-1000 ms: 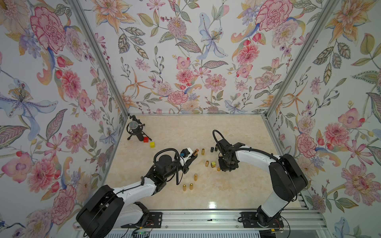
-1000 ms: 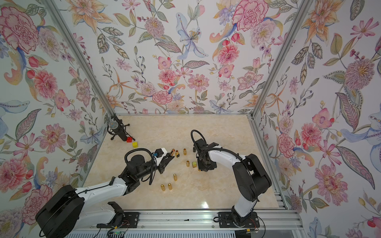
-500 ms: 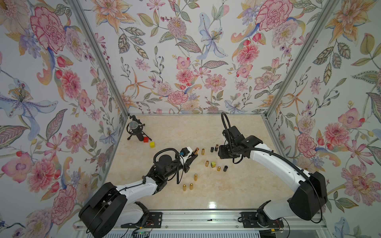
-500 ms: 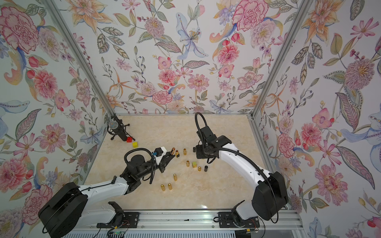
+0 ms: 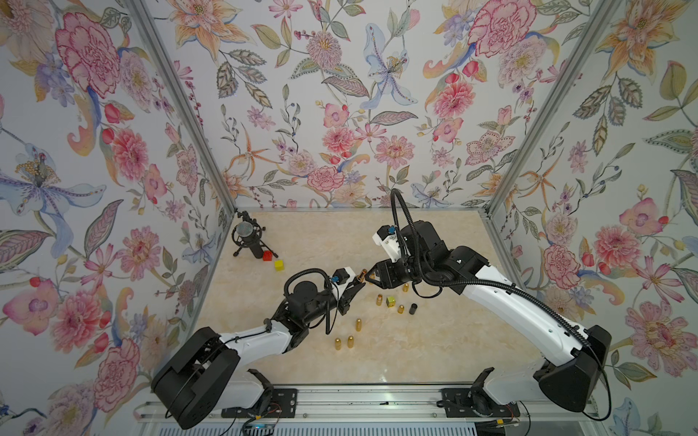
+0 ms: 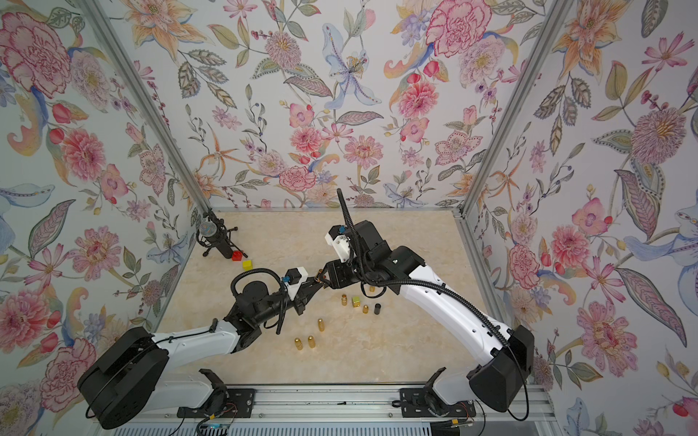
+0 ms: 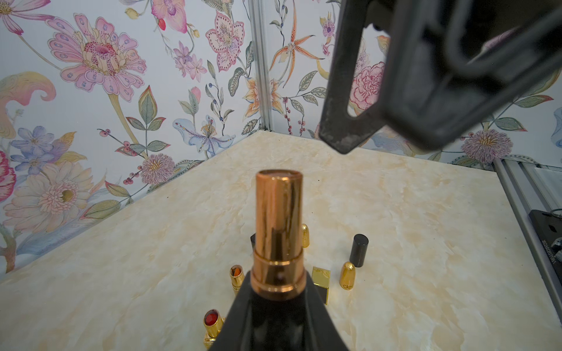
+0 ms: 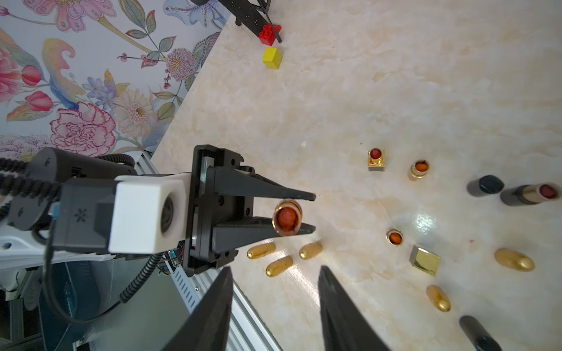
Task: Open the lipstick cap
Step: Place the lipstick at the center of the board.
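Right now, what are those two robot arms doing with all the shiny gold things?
The left gripper is shut on a rose-gold lipstick, holding it up above the table. Its end shows red inside, so its cap looks already off. The right gripper hovers close by with its jaws apart, holding nothing. Other opened lipsticks stand on the table, with loose gold caps around them.
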Controlling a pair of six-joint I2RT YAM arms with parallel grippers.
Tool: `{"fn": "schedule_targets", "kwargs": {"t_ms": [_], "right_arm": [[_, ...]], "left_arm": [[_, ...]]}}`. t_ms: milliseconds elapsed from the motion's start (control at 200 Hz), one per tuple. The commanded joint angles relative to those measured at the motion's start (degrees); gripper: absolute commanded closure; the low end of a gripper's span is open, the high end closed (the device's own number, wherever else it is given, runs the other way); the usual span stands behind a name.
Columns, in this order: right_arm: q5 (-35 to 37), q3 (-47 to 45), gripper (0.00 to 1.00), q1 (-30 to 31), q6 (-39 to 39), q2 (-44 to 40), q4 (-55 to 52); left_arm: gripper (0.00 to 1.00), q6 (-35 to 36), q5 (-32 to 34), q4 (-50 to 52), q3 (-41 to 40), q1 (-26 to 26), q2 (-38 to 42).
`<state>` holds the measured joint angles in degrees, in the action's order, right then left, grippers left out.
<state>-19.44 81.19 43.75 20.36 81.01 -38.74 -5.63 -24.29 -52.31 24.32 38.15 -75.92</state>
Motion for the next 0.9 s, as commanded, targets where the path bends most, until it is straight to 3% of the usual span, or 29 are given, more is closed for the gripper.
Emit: {"fn": "schedule_targets", "kwargs": {"t_ms": [0, 275, 891], "right_arm": [[-1.7, -0.9, 0.54, -0.1, 0.3, 1.4, 3.1], [-3.8, -1.5, 0.62, 0.2, 1.1, 4.0, 5.9], [-1.1, -2.0, 0.74, 0.1, 0.6, 5.9, 6.2]], "left_arm": [[1.0, -0.9, -2.0, -0.1, 1.6, -0.4, 0.5], [1.0, 0.6, -1.6, 2.3, 2.0, -0.2, 2.1], [1.0, 2.2, -2.0, 5.0, 2.3, 0.1, 3.0]]}}
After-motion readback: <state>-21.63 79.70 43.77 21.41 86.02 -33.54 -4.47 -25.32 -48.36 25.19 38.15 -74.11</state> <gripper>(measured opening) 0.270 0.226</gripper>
